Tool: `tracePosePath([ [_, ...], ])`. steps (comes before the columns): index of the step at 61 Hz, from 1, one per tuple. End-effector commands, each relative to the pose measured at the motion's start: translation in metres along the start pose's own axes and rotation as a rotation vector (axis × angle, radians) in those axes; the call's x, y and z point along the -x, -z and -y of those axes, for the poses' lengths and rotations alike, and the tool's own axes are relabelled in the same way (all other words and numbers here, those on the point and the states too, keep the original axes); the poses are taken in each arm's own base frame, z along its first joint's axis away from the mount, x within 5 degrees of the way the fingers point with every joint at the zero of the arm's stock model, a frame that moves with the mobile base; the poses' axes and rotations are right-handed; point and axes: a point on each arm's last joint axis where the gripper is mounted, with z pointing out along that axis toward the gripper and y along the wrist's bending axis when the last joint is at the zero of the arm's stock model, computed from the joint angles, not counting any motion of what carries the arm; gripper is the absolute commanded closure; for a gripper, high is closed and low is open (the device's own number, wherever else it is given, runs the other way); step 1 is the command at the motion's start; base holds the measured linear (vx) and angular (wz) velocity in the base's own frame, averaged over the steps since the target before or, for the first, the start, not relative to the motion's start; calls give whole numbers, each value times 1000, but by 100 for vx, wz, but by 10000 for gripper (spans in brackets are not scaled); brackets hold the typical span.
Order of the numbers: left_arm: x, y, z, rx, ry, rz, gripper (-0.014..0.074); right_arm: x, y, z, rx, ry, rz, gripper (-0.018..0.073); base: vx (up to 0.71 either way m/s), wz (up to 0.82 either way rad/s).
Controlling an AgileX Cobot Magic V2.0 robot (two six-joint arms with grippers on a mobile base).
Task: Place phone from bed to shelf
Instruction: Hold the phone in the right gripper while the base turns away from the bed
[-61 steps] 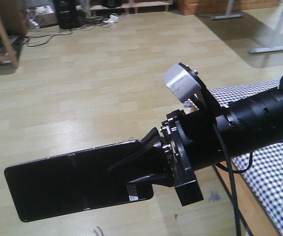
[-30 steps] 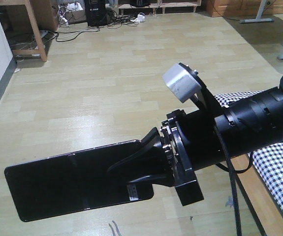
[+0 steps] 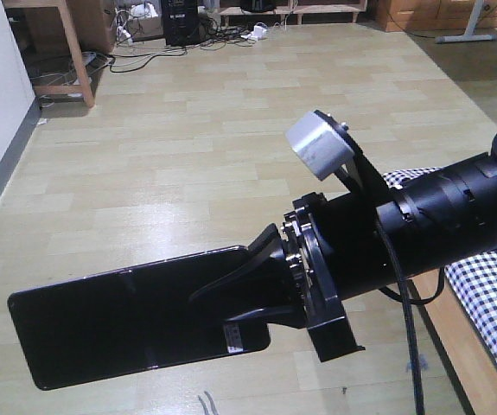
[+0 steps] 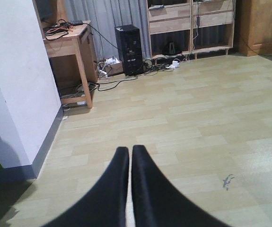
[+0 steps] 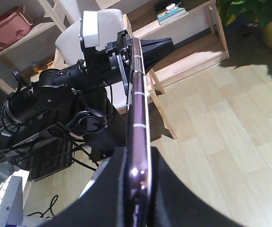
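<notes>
One phone (image 3: 118,328) end part-hidden in rt pincer (image 3: 222,307)

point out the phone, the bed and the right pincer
phone (image 3: 118,328): front-facing view, middle of its glossy black face
bed (image 3: 494,311): front-facing view, checked sheet at the right edge
right pincer (image 5: 136,153): right wrist view, between the fingertips clamped on the phone's edge
</notes>
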Motion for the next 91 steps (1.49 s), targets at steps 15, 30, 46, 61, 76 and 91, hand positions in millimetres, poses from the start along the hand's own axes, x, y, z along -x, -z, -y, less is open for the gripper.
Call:
tracePosePath([
  [15,14,3,-2,7,14,105,595,14,8,-22,99,43,73,561,5,4],
  [30,14,3,-2,7,14,105,595,14,8,-22,99,43,73,561,10,6],
  [46,14,3,-2,7,14,105,595,14,8,-22,99,43,73,561,17,3],
  [61,14,3,-2,7,14,105,595,14,8,-22,99,43,73,561,25,-1],
  [76,14,3,-2,7,14,105,595,14,8,-22,99,43,73,561,29,-1],
  [91,14,3,-2,7,14,105,595,14,8,-22,99,43,73,561,31,-3],
])
